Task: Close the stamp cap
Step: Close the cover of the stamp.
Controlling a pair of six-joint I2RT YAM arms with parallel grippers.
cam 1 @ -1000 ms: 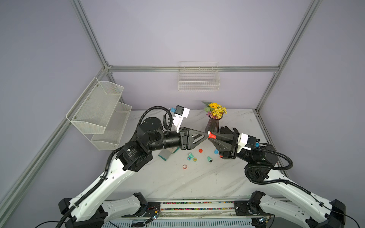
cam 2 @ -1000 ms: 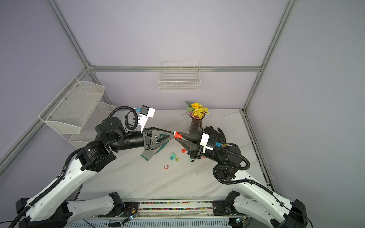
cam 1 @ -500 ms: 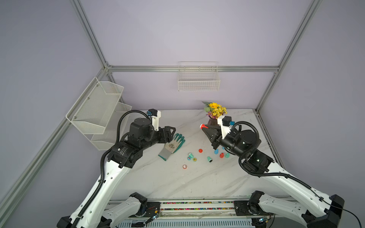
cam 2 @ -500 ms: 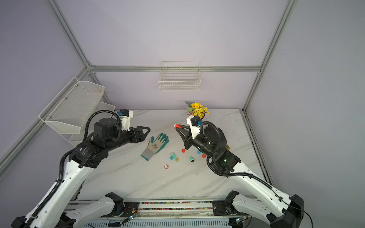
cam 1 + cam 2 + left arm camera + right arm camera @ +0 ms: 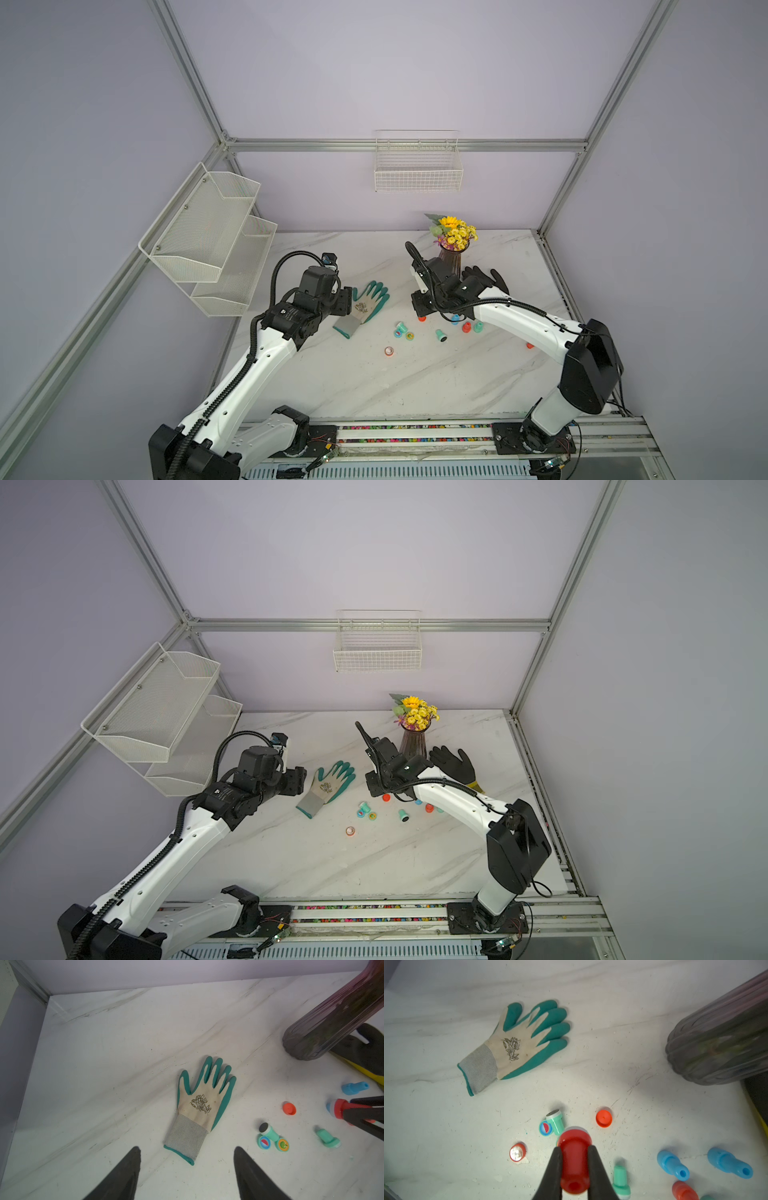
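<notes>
The red stamp [image 5: 575, 1165], glossy plastic with a bulbous, hollow-ended handle, is pinched between the black tapered fingers of the right gripper [image 5: 574, 1149] over the marble table [image 5: 633, 1022]. Its squat orange-red cap [image 5: 603, 1118] lies loose just beyond. Only the left wrist view shows the stamp's white collar side-on, and both top views hide the stamp beneath the right wrist. The left gripper [image 5: 186, 1149] stands wide open and empty, just short of a knit, teal-rubbered glove [image 5: 199, 1103] near a ribbed smoky vase [image 5: 332, 1018].
</notes>
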